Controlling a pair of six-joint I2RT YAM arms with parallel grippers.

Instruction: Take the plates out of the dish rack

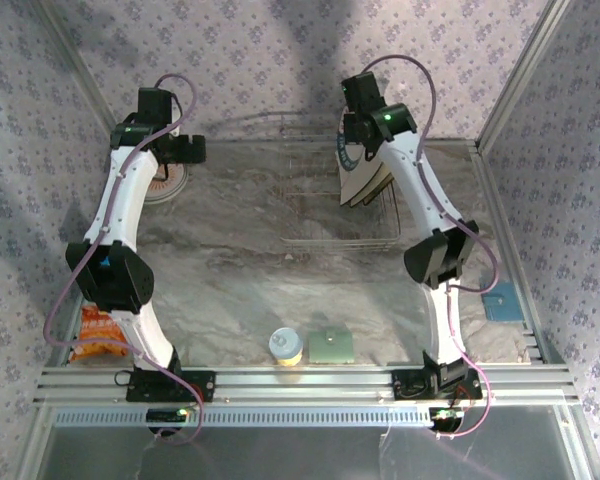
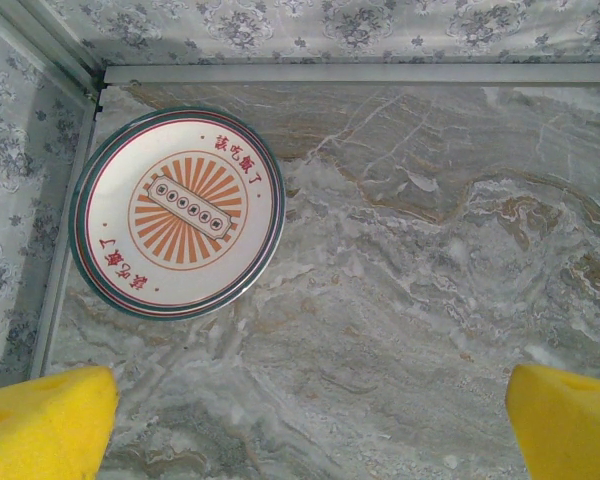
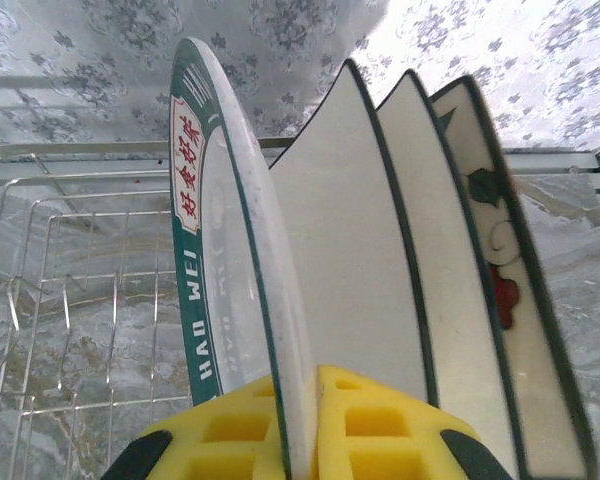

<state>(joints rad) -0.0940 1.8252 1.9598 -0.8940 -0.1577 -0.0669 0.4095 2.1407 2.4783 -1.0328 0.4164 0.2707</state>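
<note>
A round plate (image 3: 230,250) is being lifted on edge from the dish rack (image 3: 70,300) at its right end. It is glossy white with a teal rim, and its lower edge is hidden between the yellow foam pads of the right gripper (image 3: 302,420), which pinch it. Just behind it lean three square plates (image 3: 350,270), cream and dark-edged. The last one's flower print is partly hidden by the plate beside it. The rack is thin silver wire. A second round plate (image 2: 177,212) lies flat in the far left corner of the marbled table (image 2: 410,300). It has an orange sunburst and red lettering. The left gripper (image 2: 310,420) hangs above the table, jaws wide apart and holding nothing.
</note>
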